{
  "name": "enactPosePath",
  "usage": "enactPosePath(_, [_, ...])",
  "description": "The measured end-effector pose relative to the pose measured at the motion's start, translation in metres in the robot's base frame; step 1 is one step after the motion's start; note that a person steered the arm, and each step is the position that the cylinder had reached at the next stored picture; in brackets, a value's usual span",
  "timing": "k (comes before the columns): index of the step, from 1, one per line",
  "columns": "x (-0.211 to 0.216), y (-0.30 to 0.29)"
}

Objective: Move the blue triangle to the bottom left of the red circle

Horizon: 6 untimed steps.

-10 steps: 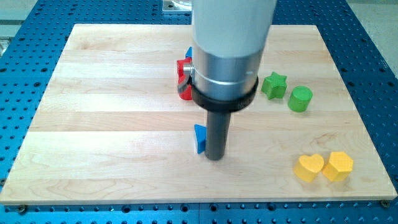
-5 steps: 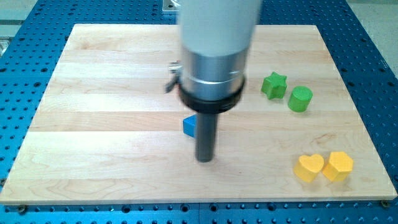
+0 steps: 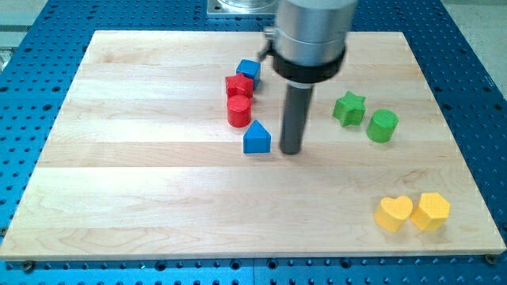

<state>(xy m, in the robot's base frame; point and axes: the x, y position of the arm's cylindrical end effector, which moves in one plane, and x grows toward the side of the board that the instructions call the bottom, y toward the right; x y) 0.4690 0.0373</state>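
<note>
Camera view: my tip (image 3: 291,151) bare, just right of blue triangle (image 3: 256,138); arm top cropped.

Pale wooden board (image 3: 142,182) on a blue perforated metal table (image 3: 475,47), evenly lit

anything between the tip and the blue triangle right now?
No. In the camera view, only a narrow strip of bare board separates my tip from the blue triangle, which sits just to its left.
</note>
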Motion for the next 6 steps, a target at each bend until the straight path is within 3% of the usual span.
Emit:
enactPosePath(3, [0.016, -0.028])
enactPosePath(4, [0.001, -0.076])
enactPosePath(6, [0.016, -0.141])
